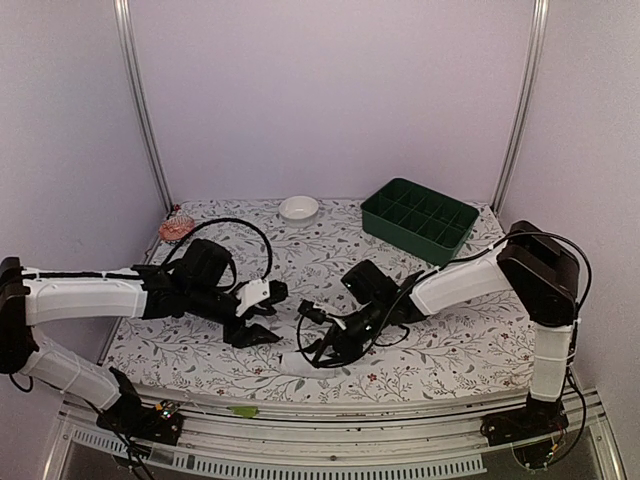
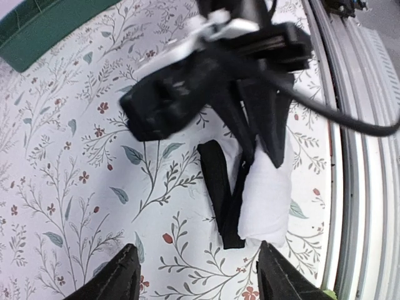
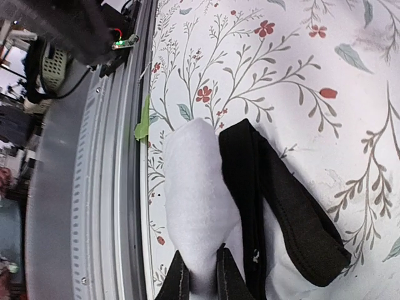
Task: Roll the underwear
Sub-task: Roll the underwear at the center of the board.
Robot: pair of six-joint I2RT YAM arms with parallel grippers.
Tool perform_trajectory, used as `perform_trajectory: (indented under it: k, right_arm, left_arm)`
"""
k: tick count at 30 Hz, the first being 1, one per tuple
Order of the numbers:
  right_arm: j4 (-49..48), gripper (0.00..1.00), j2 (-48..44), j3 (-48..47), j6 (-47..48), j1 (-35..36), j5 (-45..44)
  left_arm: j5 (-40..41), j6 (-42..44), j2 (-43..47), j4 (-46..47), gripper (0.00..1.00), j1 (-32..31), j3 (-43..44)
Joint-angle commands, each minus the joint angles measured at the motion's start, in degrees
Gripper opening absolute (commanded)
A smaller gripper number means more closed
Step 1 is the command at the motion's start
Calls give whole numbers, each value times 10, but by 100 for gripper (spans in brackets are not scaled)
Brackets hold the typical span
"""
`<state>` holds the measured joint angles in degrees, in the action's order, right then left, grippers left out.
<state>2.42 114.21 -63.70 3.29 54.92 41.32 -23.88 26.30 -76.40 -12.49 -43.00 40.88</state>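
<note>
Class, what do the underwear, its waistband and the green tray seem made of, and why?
Underwear: soft matte white fabric, maybe cotton; it bulges in folds. Waistband: thicker black elastic, seemingly; keeps a flat band. Tray: likely hard plastic; crisp dividers.

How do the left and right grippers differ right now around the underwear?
The left gripper is open with nothing between its fingers; the right gripper is closed, pinching the white fabric of the underwear. The left gripper sits clear of the underwear, which lies just ahead of it; the right gripper touches it. Both hang low over the floral tablecloth, near its front edge.
</note>
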Motion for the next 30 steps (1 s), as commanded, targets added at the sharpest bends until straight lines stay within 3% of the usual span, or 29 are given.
perform_trajectory:
  k: [1, 8, 12, 23, 30]
  right_arm:
    - [88, 0, 68, -29, -84, -28, 112]
    - [159, 0, 150, -114, -119, -39, 157]
    - [178, 0, 186, -129, -140, -43, 180]
    - [217, 0, 244, -153, -144, -48, 172]
    - [219, 0, 247, -159, -147, -52, 169]
  left_arm:
    - [48, 9, 51, 59, 65, -42, -50]
    - [114, 13, 70, 86, 64, -152, -103]
    - [148, 18, 46, 120, 63, -181, -114]
    - [197, 64, -70, 191, 61, -202, -84]
    - [199, 106, -149, 159, 53, -205, -42]
